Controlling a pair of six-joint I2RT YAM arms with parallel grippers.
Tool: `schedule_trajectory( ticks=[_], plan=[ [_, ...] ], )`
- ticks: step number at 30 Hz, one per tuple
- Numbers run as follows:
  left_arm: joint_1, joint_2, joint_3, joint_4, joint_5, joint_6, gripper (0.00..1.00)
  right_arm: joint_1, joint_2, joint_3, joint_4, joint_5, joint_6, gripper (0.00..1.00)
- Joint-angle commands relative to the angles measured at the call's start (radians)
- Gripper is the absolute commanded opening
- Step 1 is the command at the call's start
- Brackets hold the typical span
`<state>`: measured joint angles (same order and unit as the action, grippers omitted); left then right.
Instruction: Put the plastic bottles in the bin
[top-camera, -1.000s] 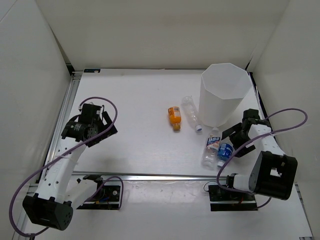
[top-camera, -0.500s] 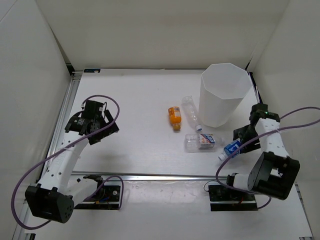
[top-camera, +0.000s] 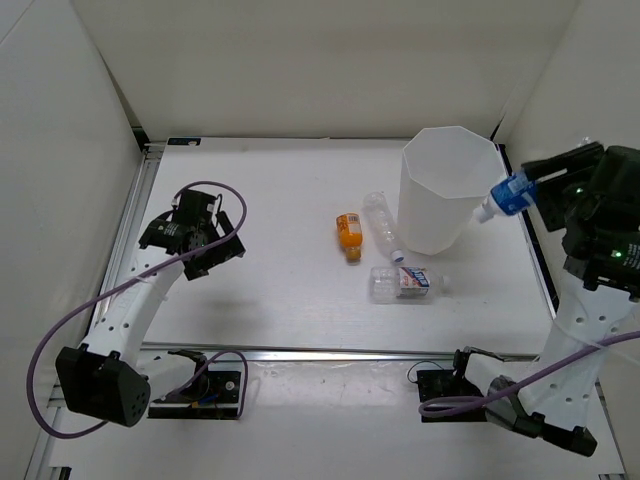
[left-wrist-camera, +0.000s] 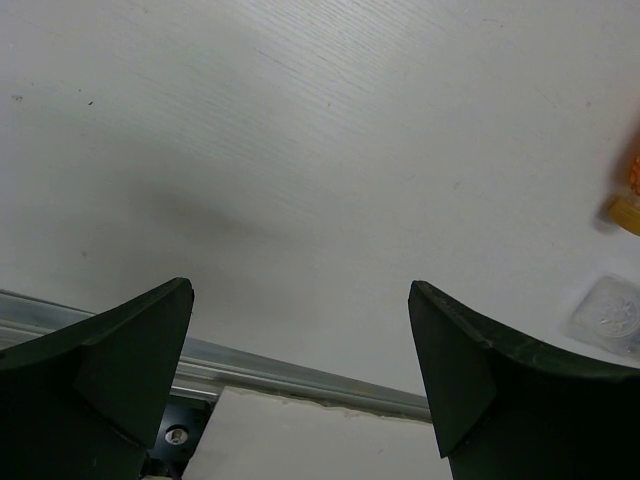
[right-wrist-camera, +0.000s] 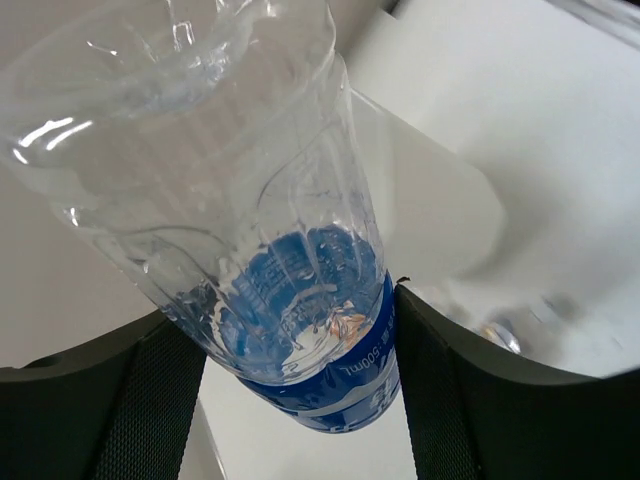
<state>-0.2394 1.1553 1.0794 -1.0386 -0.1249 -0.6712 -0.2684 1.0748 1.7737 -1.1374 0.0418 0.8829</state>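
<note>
Now, right gripper (top-camera: 522, 192): up high at right, clamps blue bottle (top-camera: 505, 194) by the body. White cap end points at bin (top-camera: 430, 215), close beside its right rim in the overhead view. From right wrist: fingers (right-wrist-camera: 140, 400) pinch the labelled end on either side.

Left gripper (top-camera: 207, 248): wide open, hovers over table (top-camera: 280, 190) at left, well apart from all bottles.

On table, by bin's left base: orange bottle (top-camera: 348, 235) and clear bottle (top-camera: 381, 225), lying side by side. Nearer the arms, labelled bottle (top-camera: 402, 283) lies on its side, apart from both.
</note>
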Motion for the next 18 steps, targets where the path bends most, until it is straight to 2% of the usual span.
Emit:
schedule_trajectory(
  ticks=[1, 3, 6, 10, 11, 14, 16, 17, 18],
  plan=[
    [-0.018, 0.009, 0.054, 0.026, 0.008, -0.004, 1.0, -0.002, 0.149, 0.107, 0.186, -0.092, -0.053, 0.13],
    [-0.027, 0.03, 0.068, 0.038, 0.008, 0.005, 1.0, 0.027, 0.216, 0.167, 0.248, -0.103, -0.09, 0.12],
    [-0.037, 0.041, 0.109, 0.064, 0.008, 0.025, 1.0, 0.075, 0.383, 0.289, 0.275, -0.04, -0.139, 0.12],
    [-0.055, 0.06, 0.152, 0.118, -0.001, 0.045, 1.0, 0.138, 0.502, 0.366, 0.286, -0.022, -0.189, 0.23],
    [-0.055, 0.06, 0.152, 0.138, -0.001, 0.045, 1.0, 0.152, 0.516, 0.375, 0.286, -0.031, -0.205, 0.33],
    [-0.066, 0.06, 0.163, 0.26, -0.001, 0.058, 1.0, 0.215, 0.562, 0.385, 0.286, -0.02, -0.274, 0.52],
    [-0.066, 0.072, 0.174, 0.314, 0.01, 0.038, 1.0, 0.241, 0.571, 0.406, 0.256, -0.003, -0.3, 0.92],
    [-0.066, 0.092, 0.188, 0.33, 0.049, 0.038, 1.0, 0.25, 0.58, 0.415, 0.236, -0.003, -0.309, 1.0],
    [-0.066, 0.119, 0.212, 0.33, 0.073, 0.038, 1.0, 0.25, 0.567, 0.415, 0.216, -0.003, -0.309, 1.0]
  ],
)
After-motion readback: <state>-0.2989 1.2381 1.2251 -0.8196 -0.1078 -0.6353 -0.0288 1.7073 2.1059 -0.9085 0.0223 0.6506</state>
